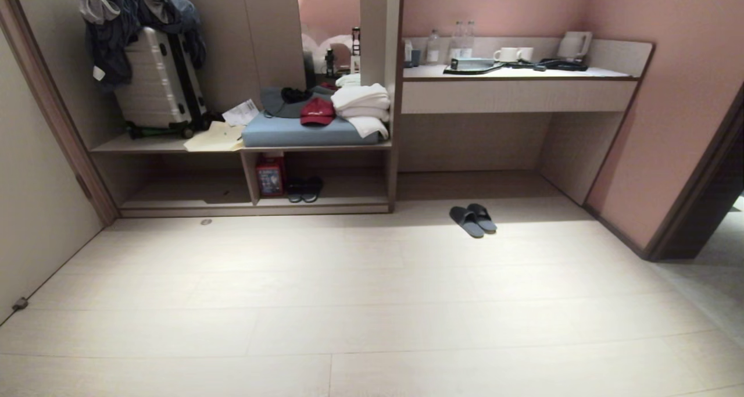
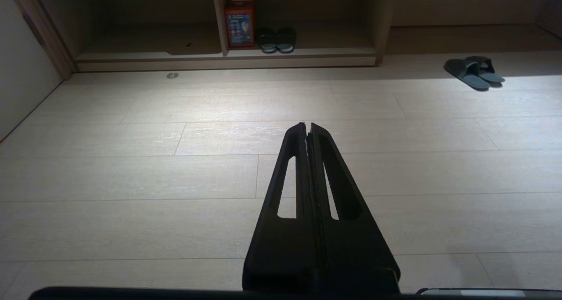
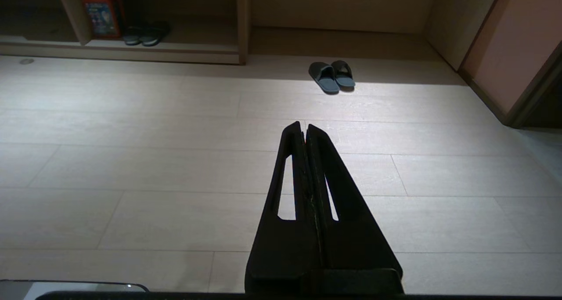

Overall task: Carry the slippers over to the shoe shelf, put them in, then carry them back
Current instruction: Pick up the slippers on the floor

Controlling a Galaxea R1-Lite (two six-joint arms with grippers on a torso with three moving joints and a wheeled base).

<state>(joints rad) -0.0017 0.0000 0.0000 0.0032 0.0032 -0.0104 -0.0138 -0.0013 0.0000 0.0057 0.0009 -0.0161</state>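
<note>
So on the left there's the shoe shelf (image 1: 192,202), a low open cubby with a darker pair of slippers (image 1: 304,189) already parked beside a red box (image 1: 270,176). To its right, out on the floor (image 1: 372,304) just in front of the table (image 1: 517,95), sit the slippers (image 1: 472,219), side by side and touching. They look light, flat and floppy, so I'd pinch both by the wide bands. Left end effector (image 2: 307,126) and right end effector (image 3: 303,125) are both closed on nothing, well short of the pair.
</note>
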